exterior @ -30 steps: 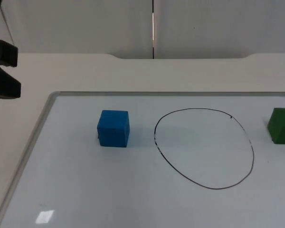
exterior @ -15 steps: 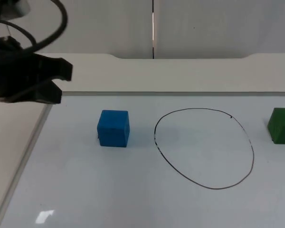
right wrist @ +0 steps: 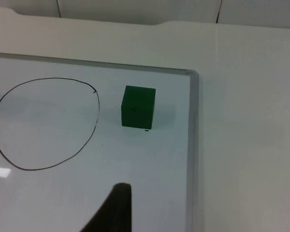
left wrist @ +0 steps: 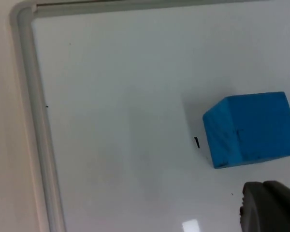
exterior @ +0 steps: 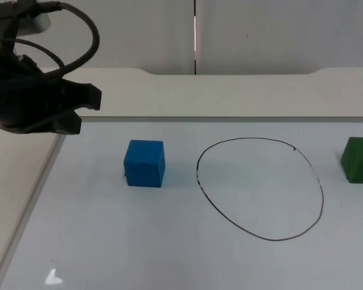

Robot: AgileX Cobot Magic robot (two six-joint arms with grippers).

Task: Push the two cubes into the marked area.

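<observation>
Fingers of left gripper (exterior: 85,107) apparently apart, empty, beside blue cube (exterior: 144,163); green cube (exterior: 359,159) outside drawn circle (exterior: 260,188).

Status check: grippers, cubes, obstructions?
Left gripper above the whiteboard's corner. Blue cube, green cube both outside the drawn circle. Paths unobstructed.

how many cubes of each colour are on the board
blue cube: 1
green cube: 1
total: 2
Both sit outside the drawn circle on the whiteboard.
</observation>
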